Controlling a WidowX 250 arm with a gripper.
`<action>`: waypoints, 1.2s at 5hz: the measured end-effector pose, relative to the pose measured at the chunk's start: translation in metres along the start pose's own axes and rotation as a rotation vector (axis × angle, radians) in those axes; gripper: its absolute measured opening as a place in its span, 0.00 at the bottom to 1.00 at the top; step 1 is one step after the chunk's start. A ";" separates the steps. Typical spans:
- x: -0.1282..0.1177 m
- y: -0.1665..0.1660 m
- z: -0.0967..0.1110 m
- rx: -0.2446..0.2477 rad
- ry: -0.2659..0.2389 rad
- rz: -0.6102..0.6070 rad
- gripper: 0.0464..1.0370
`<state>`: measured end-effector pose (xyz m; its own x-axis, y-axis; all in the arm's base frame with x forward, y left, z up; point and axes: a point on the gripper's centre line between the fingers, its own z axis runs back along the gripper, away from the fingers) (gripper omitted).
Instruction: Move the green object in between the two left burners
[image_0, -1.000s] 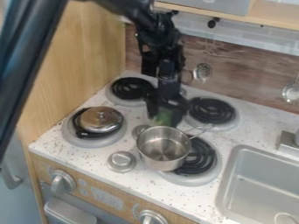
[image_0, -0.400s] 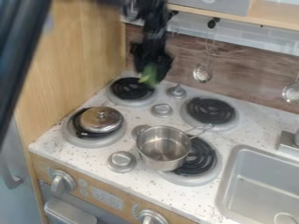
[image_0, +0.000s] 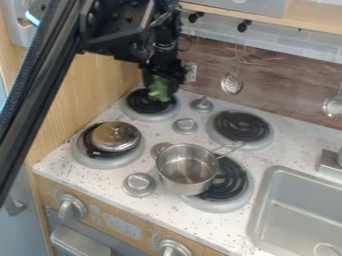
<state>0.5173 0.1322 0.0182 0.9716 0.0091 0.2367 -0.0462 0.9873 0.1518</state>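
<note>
From the camera view, I have my gripper (image_0: 162, 80) pointed down above the back left burner (image_0: 142, 106). My fingers are closed only as far as the green object (image_0: 159, 89) between them allows, and I have it in my grasp over that burner's coils. Nearer the front edge, a shiny metal lid (image_0: 115, 137) with a small knob on top sits on the front left burner (image_0: 95, 158). A steel saucepan (image_0: 187, 170) stands partly over the front right burner (image_0: 234, 188), its handle toward the back right burner (image_0: 240, 126). To the right is the sink (image_0: 300, 212).
</note>
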 end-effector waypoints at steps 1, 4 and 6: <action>-0.020 -0.003 -0.021 -0.012 0.071 0.005 0.77; -0.042 -0.006 -0.008 -0.011 0.106 0.016 0.97; -0.054 -0.018 0.029 -0.048 0.077 0.009 0.96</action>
<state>0.4592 0.1093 0.0301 0.9863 0.0288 0.1627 -0.0461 0.9935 0.1037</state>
